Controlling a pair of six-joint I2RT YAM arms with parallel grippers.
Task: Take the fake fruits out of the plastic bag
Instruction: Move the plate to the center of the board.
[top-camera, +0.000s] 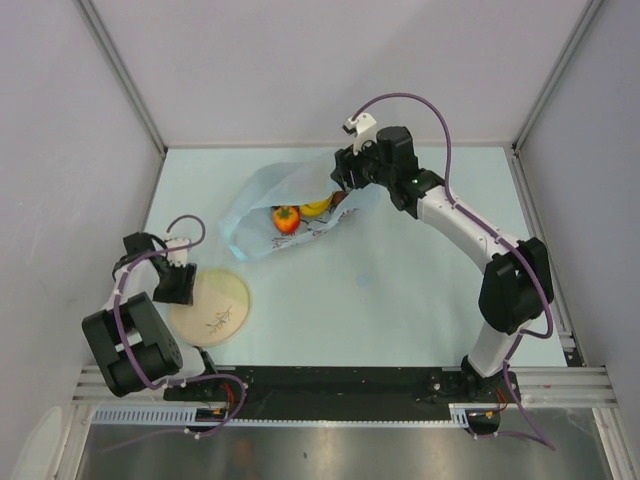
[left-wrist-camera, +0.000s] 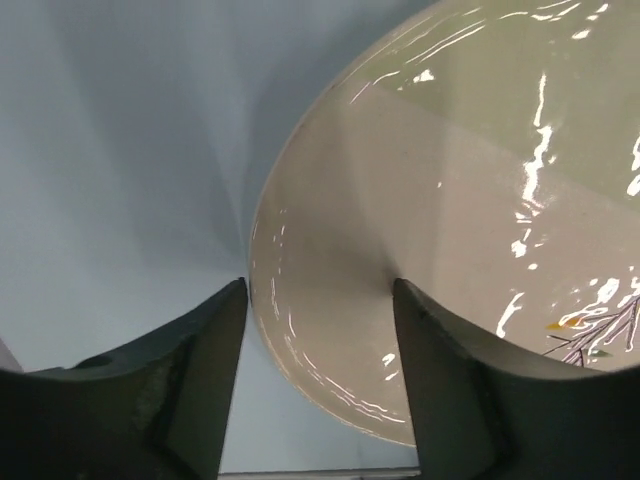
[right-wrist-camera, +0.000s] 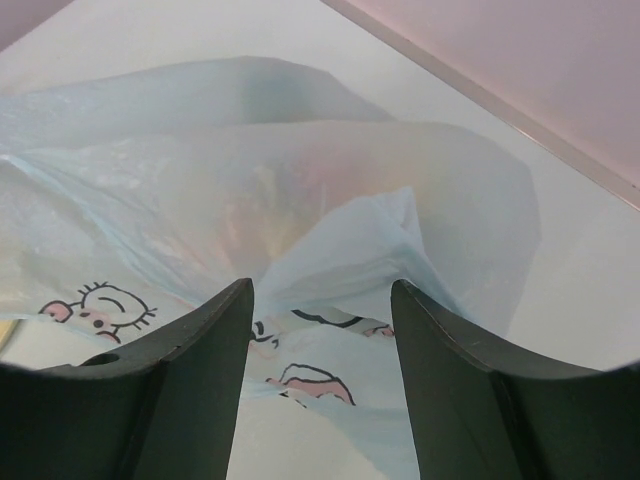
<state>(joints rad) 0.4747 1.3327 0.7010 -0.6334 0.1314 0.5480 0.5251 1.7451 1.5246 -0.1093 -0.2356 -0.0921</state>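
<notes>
Barely underway: seeing the fake fruits (top-camera: 287, 218) inside the plastic bag (top-camera: 252, 205), far-centre on the counter (top-camera: 400, 285), none out. Right end effector (right-wrist-camera: 320, 292) parted around a bag fold, left end effector (left-wrist-camera: 320, 290) parted astride the plate (left-wrist-camera: 330, 190) rim.

Table (top-camera: 400, 290): plastic bag (top-camera: 262, 205) lying far of centre, fake fruits (top-camera: 286, 219) inside it; plate (top-camera: 215, 305) at near left, right beside the bag; left gripper (left-wrist-camera: 320, 292) astride the plate's left rim; right gripper (right-wrist-camera: 320, 290) at the bag's far right end.
</notes>
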